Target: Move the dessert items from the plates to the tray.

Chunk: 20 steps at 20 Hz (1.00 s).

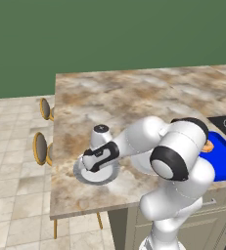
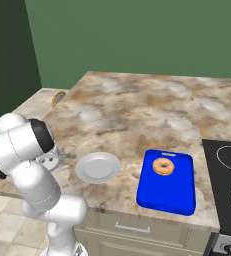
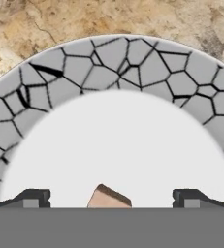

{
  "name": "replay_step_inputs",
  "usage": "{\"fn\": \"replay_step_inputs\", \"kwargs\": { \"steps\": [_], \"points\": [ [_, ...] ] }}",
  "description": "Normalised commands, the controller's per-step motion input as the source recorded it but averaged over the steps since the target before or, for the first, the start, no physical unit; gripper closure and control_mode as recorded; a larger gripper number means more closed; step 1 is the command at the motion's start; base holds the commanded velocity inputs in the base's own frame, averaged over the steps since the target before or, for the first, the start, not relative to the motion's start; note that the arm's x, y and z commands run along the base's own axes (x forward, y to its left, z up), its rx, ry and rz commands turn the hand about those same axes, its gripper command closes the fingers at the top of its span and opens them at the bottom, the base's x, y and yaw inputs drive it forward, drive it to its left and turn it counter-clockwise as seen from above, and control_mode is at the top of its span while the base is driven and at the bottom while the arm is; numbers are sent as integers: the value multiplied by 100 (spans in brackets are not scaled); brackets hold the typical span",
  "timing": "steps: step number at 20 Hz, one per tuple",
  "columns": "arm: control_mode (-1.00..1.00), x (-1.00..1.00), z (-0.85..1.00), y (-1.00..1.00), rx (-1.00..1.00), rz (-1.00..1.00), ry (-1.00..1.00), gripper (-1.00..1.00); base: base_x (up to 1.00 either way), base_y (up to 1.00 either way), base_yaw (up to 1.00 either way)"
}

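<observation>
Jaws spread wide, gripper (image 3: 108,197) low over textured-rim plate (image 3: 133,63); morsel (image 3: 108,197) between tips, bottom centre. Donut (image 2: 163,166) on blue tray (image 2: 167,197). We judge next: descend, close on morsel.

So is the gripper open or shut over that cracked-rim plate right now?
Open. The gripper has its fingertips set wide apart over the plate, with the small brown morsel between them, not yet pinched.

I count two plates: one plain grey-white (image 2: 98,167), one with a dark cracked rim (image 3: 133,63). One blue tray (image 2: 167,195), one donut (image 2: 163,166), one brownish morsel (image 3: 108,197), two stools (image 1: 40,147), one stovetop (image 2: 227,185).
</observation>
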Motion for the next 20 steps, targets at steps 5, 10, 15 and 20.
{"fn": "replay_step_inputs", "kwargs": {
  "steps": [5, 10, 15, 20],
  "points": [
    [-100, 0, -12, 3, -1, 1, 0, -100, 0, 0, 0],
    [-100, 0, -12, 3, 0, 1, 0, -100, 0, 0, 0],
    [-100, 0, -4, 2, 0, 0, 0, -100, 0, 0, 0],
    [-100, 0, 0, 0, 0, 0, 0, 100, 0, 0, 0]
  ]
}}
